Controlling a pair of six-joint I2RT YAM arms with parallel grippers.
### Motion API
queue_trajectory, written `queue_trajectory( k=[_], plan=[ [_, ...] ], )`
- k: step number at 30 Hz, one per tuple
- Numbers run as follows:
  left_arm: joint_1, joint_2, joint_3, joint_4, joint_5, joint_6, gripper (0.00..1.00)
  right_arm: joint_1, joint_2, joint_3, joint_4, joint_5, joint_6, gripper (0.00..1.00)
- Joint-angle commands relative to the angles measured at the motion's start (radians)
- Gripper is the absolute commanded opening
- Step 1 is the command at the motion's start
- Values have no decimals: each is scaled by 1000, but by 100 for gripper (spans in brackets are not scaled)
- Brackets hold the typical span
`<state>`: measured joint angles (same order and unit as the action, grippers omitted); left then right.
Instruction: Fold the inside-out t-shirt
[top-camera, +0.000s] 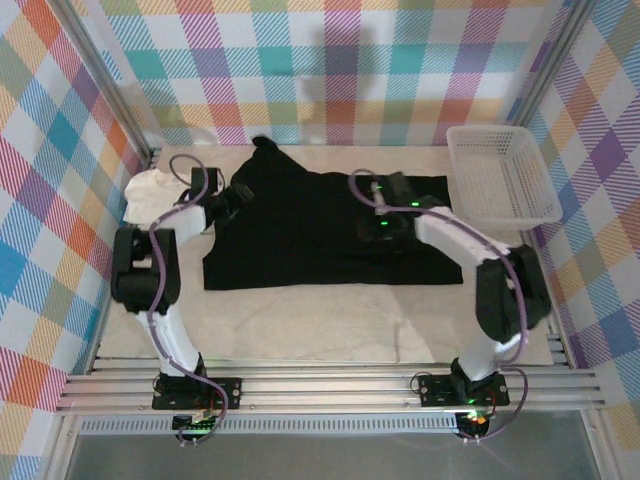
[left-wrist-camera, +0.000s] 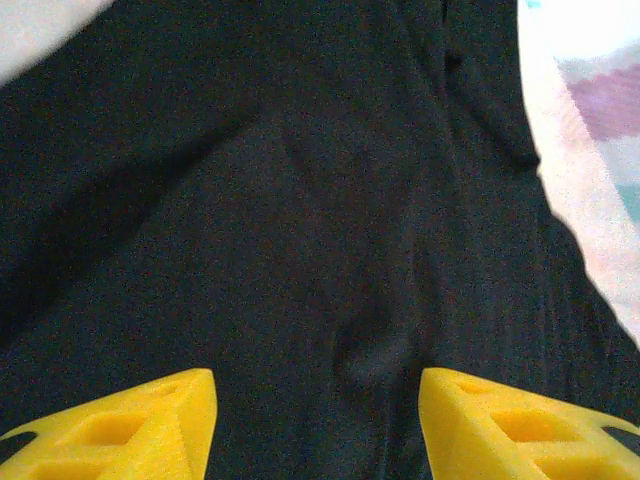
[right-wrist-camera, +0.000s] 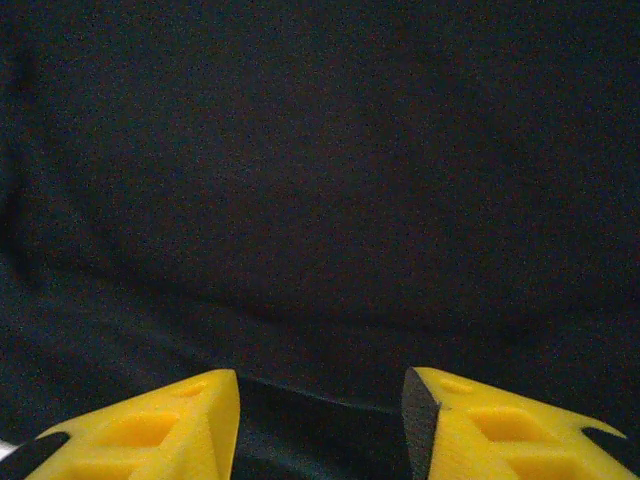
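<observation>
Cloth in a cream-white crumpled bundle (top-camera: 150, 190) lies at the far left of the pale marbled counter (top-camera: 300, 325), close to the checked wall. Just beside it to the right, the left arm reaches over the left edge of the large black short-sleeved cloth t-shirt (top-camera: 310, 235). The shirt is spread mostly flat across the middle of the counter, towards the far side, with one dark part poking out at its far left corner. In the left wrist view the left claw (left-wrist-camera: 317, 390) is spread, and its yellow plastic fingers (left-wrist-camera: 130, 430) stand apart low over softly creased black cloth, with nothing pinched between them. Further right, the right arm bends in from its base and stretches over the right half of the shirt. In the right wrist view the right claw (right-wrist-camera: 320, 390) is also spread, its yellow fingers (right-wrist-camera: 500, 430) parted above smooth black fabric and gripping nothing. At the far right stands a white plastic mesh basket (top-camera: 500, 175), just beside the shirt's right edge and against the checked wall.
</observation>
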<state>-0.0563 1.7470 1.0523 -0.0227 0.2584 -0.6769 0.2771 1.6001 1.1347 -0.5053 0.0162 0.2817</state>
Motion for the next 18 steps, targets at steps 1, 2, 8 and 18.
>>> queue_trajectory(
  k=[1,2,8,18],
  plan=[
    [-19,-38,-76,17,8,27,56,-102,-4,-69,-48,-52,41,48],
    [-22,-37,-92,12,11,34,56,-134,21,-61,-61,-63,50,47],
    [-21,-80,-217,-24,-12,60,56,-181,162,-41,-167,2,79,44],
    [-24,-285,-513,-98,10,58,56,-197,92,-185,-268,-7,116,41]
  ],
)
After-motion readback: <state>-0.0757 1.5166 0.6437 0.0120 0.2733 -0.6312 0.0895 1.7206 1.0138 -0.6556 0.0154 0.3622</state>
